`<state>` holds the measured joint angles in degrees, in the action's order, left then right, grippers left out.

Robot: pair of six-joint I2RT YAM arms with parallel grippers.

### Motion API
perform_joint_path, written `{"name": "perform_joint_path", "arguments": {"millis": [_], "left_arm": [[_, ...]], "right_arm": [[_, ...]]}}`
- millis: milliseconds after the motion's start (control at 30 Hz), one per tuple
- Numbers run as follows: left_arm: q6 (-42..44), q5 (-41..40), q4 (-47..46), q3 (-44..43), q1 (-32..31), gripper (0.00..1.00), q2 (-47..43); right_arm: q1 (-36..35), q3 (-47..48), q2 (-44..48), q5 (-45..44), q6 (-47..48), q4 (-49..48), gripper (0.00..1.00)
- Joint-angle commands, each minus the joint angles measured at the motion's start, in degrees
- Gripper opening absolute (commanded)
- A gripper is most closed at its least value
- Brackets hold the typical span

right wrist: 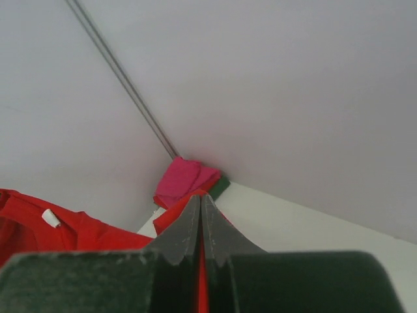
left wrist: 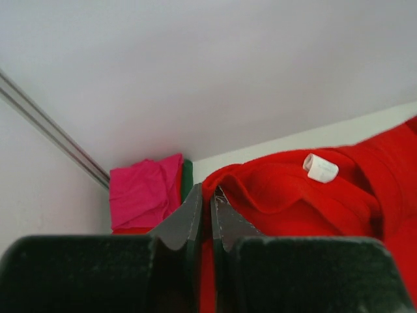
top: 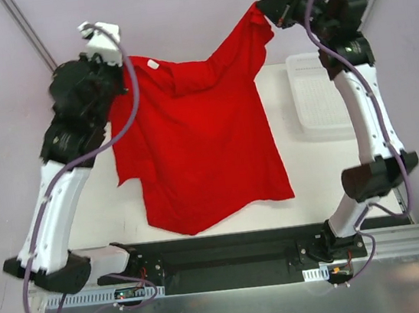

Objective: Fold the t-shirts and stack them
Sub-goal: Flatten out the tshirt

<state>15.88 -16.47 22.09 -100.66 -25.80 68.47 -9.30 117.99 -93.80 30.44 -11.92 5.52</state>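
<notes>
The red shirt (top: 201, 150) hangs spread between the two arms, lifted at its far edge, with its hem draping down onto the table (top: 116, 207) near the arm bases. The left gripper (top: 117, 87) pinches one shoulder and the right gripper (top: 266, 11) pinches the other side near the sleeve. Both pairs of jaws are pressed together on red cloth, which shows as a thin strip between the fingers in each wrist view. A white basket (top: 317, 96) sits on the table under the right arm, apart from the shirt.

Only the wrist views show the far corner, where a folded pink shirt (left wrist: 146, 192) lies against the wall with a green shirt (left wrist: 186, 177) edging out beside it. The top view hides these behind the left arm.

A small white tag (left wrist: 320, 168) curls at the collar. No writing on it can be read.
</notes>
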Motion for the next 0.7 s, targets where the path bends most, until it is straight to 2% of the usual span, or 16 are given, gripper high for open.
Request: {"name": "perform_joint_path", "arguments": {"millis": [0,100,200,333,433,533,633,667], "left_arm": [[1.9,2.7,-7.6,-5.4,3.8,0.0,7.0],[2.9,2.9,-9.0,-10.5,5.3,0.0,9.8],[3.5,3.0,-9.3,-14.7,6.0,0.0,10.2],[4.1,2.5,-8.4,-17.5,6.0,0.0,8.0],[2.0,3.4,-6.3,-17.4,6.0,0.0,4.2],[-2.1,5.6,-4.2,-13.0,6.0,0.0,-1.0],[-8.6,8.5,-2.1,-4.0,5.9,0.0,-7.2],[-10.5,9.8,-1.8,2.2,5.9,0.0,-8.8]], "right_arm": [[0.1,12.0,-7.2,0.9,-1.1,-2.9,0.01],[0.1,17.4,-10.9,0.7,-2.0,-2.8,0.01],[0.0,20.4,-10.7,-0.2,-2.7,-3.3,0.01],[0.1,18.4,-6.9,0.1,-2.9,-3.7,0.01],[0.0,12.7,-1.3,0.4,-3.0,-5.1,0.01],[-0.1,3.9,5.0,0.8,-3.3,-6.8,0.01],[-0.5,-8.1,12.0,0.4,-3.4,-8.0,0.01],[-0.8,-11.2,14.0,0.2,-3.5,-8.1,0.01]]}}
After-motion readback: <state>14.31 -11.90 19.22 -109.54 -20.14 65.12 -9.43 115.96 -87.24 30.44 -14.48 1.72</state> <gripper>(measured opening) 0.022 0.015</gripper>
